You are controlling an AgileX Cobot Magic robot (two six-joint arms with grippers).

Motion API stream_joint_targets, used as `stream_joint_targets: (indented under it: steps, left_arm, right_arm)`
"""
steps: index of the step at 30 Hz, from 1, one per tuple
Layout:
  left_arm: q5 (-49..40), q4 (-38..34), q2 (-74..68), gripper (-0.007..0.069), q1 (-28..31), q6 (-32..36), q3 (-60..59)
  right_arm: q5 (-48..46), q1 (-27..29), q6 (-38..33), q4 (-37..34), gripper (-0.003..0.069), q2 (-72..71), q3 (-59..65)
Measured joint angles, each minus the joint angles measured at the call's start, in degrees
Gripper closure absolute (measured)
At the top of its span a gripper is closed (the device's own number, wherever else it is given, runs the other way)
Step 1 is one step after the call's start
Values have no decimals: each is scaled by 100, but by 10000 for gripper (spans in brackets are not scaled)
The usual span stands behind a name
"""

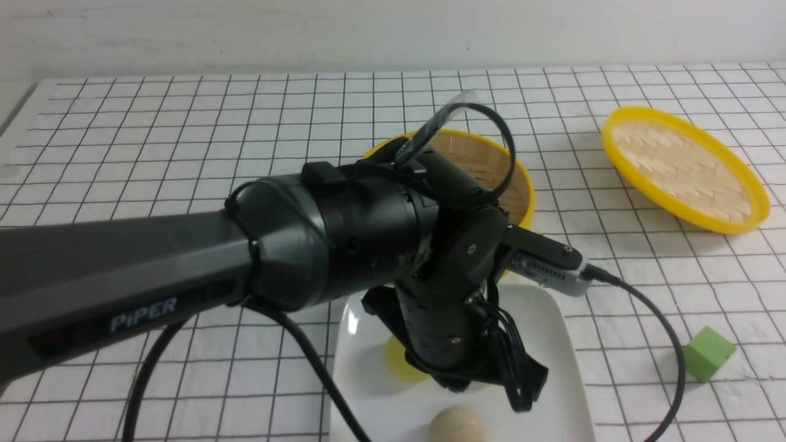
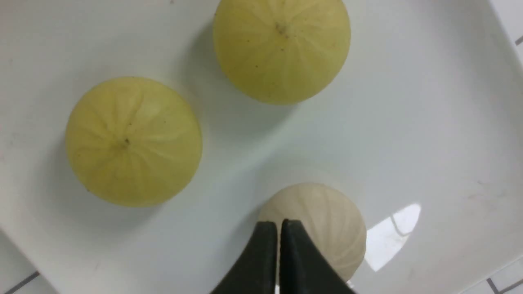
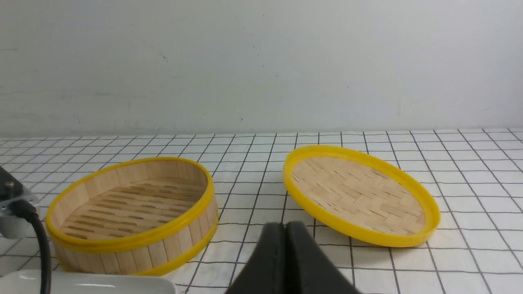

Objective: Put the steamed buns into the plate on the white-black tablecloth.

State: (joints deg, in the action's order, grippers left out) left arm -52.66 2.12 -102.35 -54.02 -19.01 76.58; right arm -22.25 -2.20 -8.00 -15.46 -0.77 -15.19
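Left arm (image 1: 153,270) reaches across, wrist bent down over the plate (image 2: 429,102), jaws closed, empty; right jaws likewise. Three round buns (image 2: 133,141) sit upright, pleats facing up.

Left arm (image 1: 123,276) stretched forward-right, wrist (image 1: 451,288) bent down, left jaws pressed together. Right jaws together, pointing forward.

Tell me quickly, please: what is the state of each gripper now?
Left gripper: closed, nothing between its fingers.
Right gripper: closed, nothing between its fingers.
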Motion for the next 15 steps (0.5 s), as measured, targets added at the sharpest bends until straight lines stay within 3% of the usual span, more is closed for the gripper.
stream_joint_targets:
  steps: [15]
  left_arm:
    - [-10,49,0,617,0,0,0]
  right_arm:
    - [-222,0,0,11,657,0,0]
